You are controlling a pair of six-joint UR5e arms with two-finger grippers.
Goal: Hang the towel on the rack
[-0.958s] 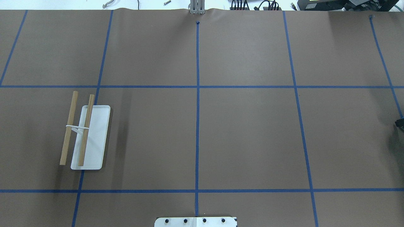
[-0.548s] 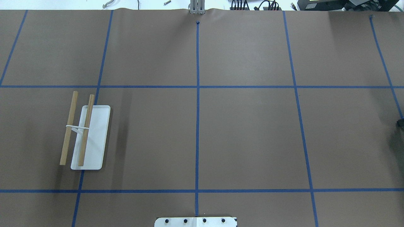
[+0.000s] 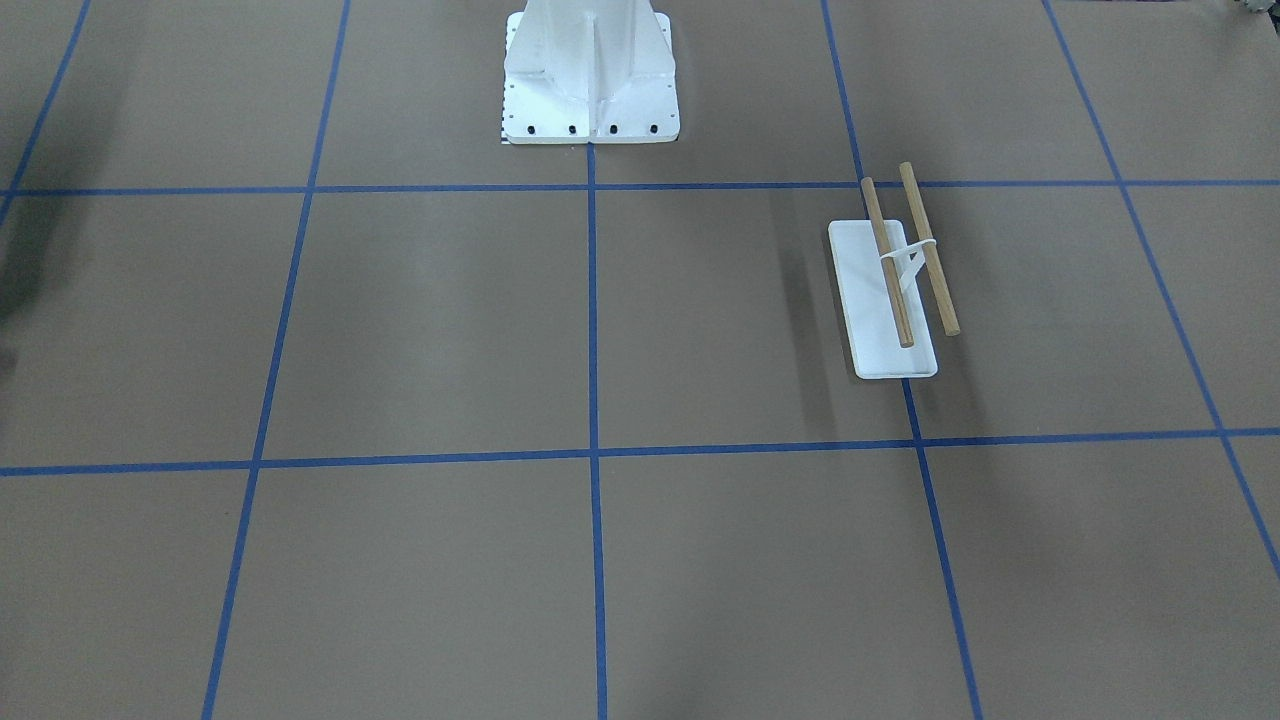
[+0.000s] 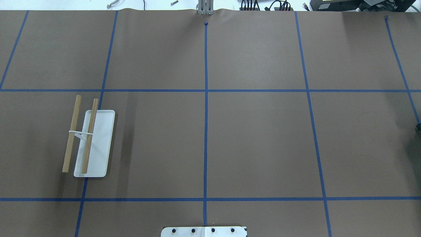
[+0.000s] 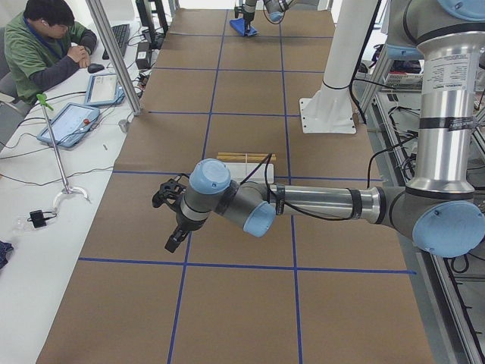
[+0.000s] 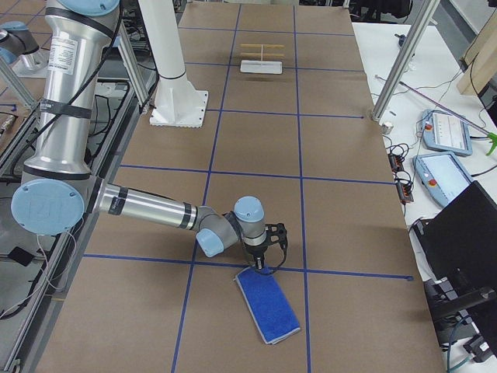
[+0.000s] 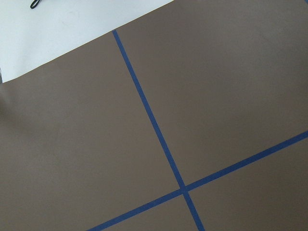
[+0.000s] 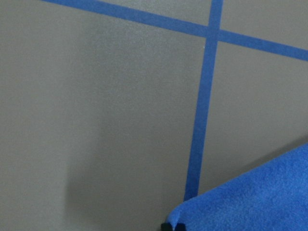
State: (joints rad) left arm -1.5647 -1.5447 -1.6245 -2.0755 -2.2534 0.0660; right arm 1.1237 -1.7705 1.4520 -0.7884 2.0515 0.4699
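Brown paper crossed by blue tape lines covers the table. A white bolted pedestal stands top centre of the front-facing view. Upper left in the left-side view, a person in green sits near two tablets.

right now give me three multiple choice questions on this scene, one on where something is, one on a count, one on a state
1. Where is the towel?
A. draped over the rack
B. flat on the table, by the right gripper
C. held up in mid-air

2. How many wooden dowels does the rack have?
A. four
B. three
C. two

3. What state is the rack in?
A. upright with nothing on it
B. tipped on its side
C. covered by the towel

Answers:
1 B: the exterior right view shows the towel spread on the table beside that gripper.
2 C: the overhead view shows two parallel dowels.
3 A: both dowels are bare, and the towel lies at the table's other end.
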